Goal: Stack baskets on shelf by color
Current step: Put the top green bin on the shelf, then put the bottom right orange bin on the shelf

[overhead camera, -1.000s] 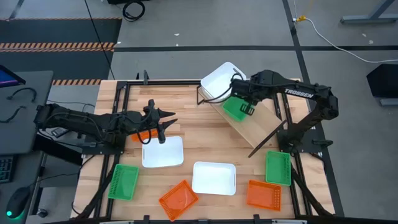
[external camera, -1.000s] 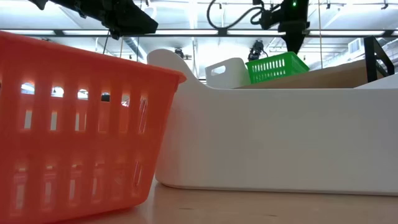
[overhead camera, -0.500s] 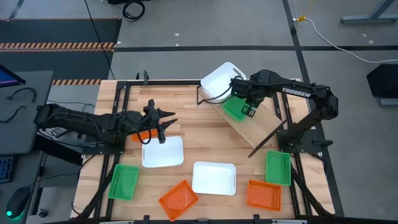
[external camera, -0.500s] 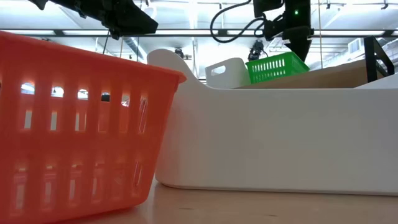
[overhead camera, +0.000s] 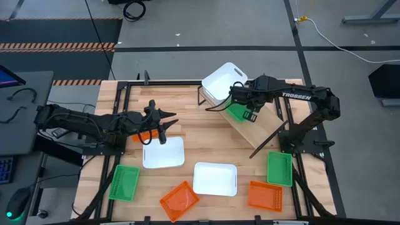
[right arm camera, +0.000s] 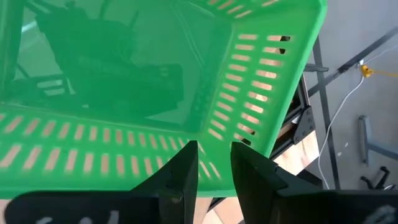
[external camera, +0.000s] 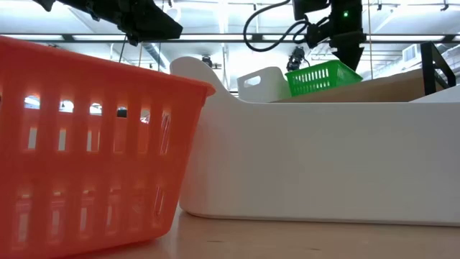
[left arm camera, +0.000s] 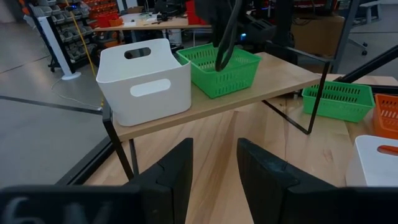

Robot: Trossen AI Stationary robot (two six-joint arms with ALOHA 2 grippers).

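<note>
A green basket (overhead camera: 234,112) lies on the slanted shelf (overhead camera: 256,128), next to a white basket (overhead camera: 220,80) at the shelf's far end. Both also show in the left wrist view, the green basket (left arm camera: 217,78) beside the white basket (left arm camera: 146,81). My right gripper (overhead camera: 248,111) points steeply down into the green basket and is part open. My left gripper (overhead camera: 167,120) hangs open and empty over the table's left half, above a white basket (overhead camera: 164,152). My right gripper comes from above, pointing steeply down, and is at a slotted side wall (right arm camera: 214,171) of the green basket near a corner, not holding it. The green wall shows in the narrow gap between the two fingers. The basket's bottom lies on the shelf board, slanted with it.
On the tabletop lie an orange basket (overhead camera: 145,135), a green basket (overhead camera: 124,182), an orange basket (overhead camera: 179,200), a white basket (overhead camera: 215,178), another orange (overhead camera: 265,195) and a green one (overhead camera: 279,167). The shelf's black frame (overhead camera: 269,139) stands at the right.
My right gripper has sunk a little over the green basket and tipped, its wrist swinging toward the table's left. The green basket stays at about the same place on the shelf.
</note>
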